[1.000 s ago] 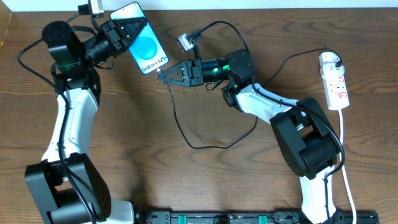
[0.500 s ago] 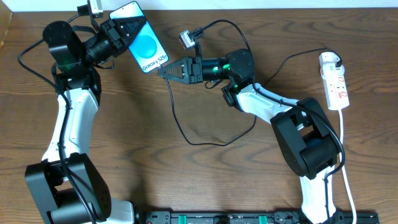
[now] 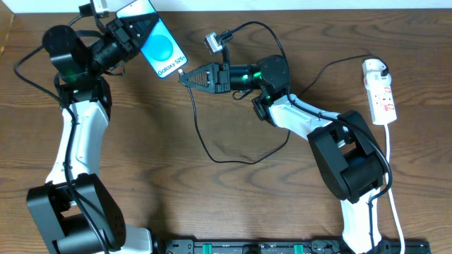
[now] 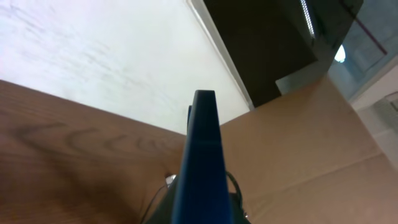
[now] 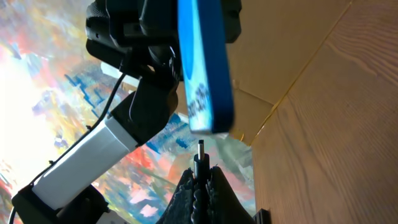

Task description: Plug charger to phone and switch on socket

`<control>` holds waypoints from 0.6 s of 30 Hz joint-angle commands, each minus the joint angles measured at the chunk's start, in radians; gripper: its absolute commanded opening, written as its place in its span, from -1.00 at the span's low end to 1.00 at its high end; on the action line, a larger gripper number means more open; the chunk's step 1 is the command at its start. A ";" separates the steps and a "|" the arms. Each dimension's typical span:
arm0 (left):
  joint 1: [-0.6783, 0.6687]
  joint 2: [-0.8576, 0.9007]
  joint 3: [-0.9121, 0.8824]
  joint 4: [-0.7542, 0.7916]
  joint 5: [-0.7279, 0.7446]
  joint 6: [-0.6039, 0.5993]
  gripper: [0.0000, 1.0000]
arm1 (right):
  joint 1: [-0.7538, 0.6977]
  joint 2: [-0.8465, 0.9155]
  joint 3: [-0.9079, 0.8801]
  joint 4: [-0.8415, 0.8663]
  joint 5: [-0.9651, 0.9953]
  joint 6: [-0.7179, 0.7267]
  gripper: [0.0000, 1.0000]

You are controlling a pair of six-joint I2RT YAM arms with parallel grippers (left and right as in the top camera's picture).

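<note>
Phone point(image 3: 162, 51) held tilted above the table point(image 3: 141, 155) in left hand point(image 3: 138, 34). Right hand point(image 3: 183, 79) pinches charger point(image 5: 200, 155) tip just below phone's edge; contact unclear.

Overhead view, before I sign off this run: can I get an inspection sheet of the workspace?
Surface: table, bare brown wood.
Job's things: phone held off the table, screen lit; charger plug tip just short of its end, not inserted; socket at right, adapter on its far end, switch unclear.
Clutter: nothing seen.
Tools: left tool shut on phone; right tool shut on plug tip.
Cables: charger cable loops across table; white lead runs from socket to near edge.
Surroundings: cardboard at left edge; rail along near edge.
</note>
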State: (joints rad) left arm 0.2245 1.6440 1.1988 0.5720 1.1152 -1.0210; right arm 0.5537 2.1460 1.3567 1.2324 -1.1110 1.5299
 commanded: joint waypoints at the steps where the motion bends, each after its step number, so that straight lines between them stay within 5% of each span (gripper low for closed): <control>1: 0.004 -0.010 0.000 0.014 0.002 -0.025 -0.85 | -0.002 -0.001 0.018 0.006 -0.008 -0.020 -0.98; 18: -0.006 -0.010 0.000 0.013 0.109 -0.005 -0.85 | 0.022 -0.001 0.018 0.006 -0.024 -0.065 -0.98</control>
State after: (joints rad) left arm 0.2264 1.6440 1.1988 0.5732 1.1839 -1.0393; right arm 0.5728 2.1460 1.3567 1.2324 -1.1370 1.4834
